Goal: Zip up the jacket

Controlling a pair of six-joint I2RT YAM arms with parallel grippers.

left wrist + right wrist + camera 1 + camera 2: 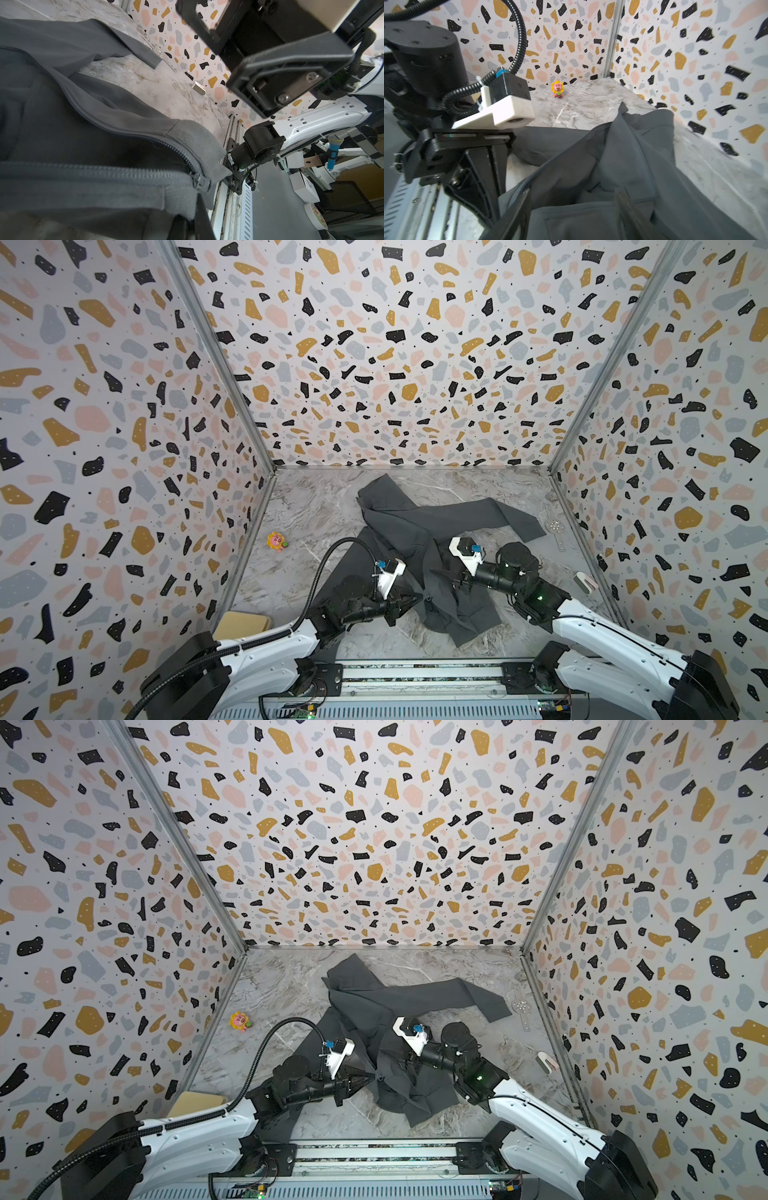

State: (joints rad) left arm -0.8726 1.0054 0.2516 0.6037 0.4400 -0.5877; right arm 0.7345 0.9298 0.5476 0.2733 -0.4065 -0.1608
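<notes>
The jacket [415, 522] lies crumpled in the middle of the bench [299, 506], its hem on the near side. The left end effector [415, 598] is pressed together, apparently pinching the ribbed hem [187, 133] just beside the zipper slider [200, 182] (which sits at the zipper's bottom end). The right end effector [573, 193] hangs spread over the cloth. The slider lies just left of it and nearer, and the zipper appears to run from there toward the far side.

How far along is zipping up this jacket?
Done: the slider sits at the jacket hem, both tooth rows meeting it. In hand: left hand pinches the hem, right hand open over the fabric. Left: pulling the slider up; the front gapes open.
</notes>
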